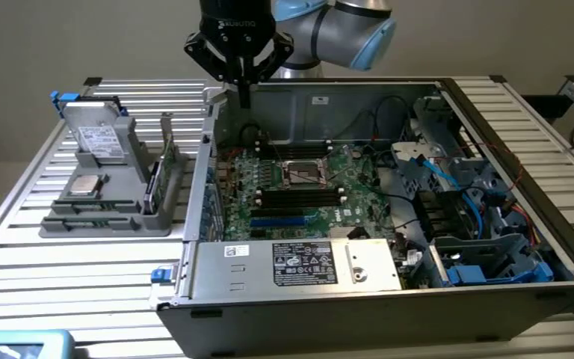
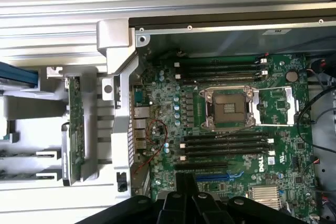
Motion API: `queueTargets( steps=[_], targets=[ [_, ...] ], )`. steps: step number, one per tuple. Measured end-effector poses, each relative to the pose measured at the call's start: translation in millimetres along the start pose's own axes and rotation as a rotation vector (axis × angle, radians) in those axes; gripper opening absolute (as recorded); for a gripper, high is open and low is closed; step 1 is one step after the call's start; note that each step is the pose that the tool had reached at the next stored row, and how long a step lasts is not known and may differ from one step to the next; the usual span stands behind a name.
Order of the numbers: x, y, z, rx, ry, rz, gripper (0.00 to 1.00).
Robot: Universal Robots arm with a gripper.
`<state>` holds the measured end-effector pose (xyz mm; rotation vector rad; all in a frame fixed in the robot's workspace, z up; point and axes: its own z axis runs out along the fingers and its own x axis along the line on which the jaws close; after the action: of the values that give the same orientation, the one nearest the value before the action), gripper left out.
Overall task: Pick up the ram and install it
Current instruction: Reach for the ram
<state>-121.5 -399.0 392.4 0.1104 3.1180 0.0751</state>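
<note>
**Exterior view.** Gripper (image 1: 243, 96) hangs over the far corner of the open case (image 1: 367, 299), about eleven o'clock from the motherboard (image 1: 307, 194). Jaws are pressed together, tapering to one point, with nothing between them. The ram (image 1: 173, 168) stands on edge in the grey holder (image 1: 107, 217) outside the case. That puts it at nine o'clock from the motherboard and roughly seven o'clock from the gripper, with the case wall between the two. The black slots (image 1: 297, 198) by the socket look unfilled — the pick is not yet made.

**Wrist view.** The gripper (image 2: 186, 187) shows its fingers close together and empty, above the motherboard (image 2: 168, 103). The ram (image 2: 76, 121) reads edge-on as a thin green strip in the holder, beyond the case's metal wall and well apart from the gripper. The slots (image 2: 226, 145) on both sides of the socket (image 2: 229, 109) are bare.

**Judgement on the reach.**
- The jaws need to spread before any descent.
- The pads should meet the two flat faces, so the closing line wants to run across the stick's thin width, not along it.
- Centre on the stick's length so it hangs level.
- Come down plumb — the holder's sides sit just beside the stick and the case wall is near.
- Take the upper edge only, and with modest force, since the board likely flexes.
</note>
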Motion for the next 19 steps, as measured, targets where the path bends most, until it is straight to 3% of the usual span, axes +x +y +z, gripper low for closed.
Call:
queueTargets(
  steps=[5,7,11,19],
  targets=[
    [1.5,-5.1,0.9,0.0004,0.0026,0.0,0.11],
    [2.2,-7.3,1.1,0.0017,0.0098,0.0,0.11],
    [5.9,-10.4,1.6,0.0049,0.0388,0.002,0.11],
    [16.5,-14.8,1.6,0.0118,0.1241,0.006,0.11]
  ],
)
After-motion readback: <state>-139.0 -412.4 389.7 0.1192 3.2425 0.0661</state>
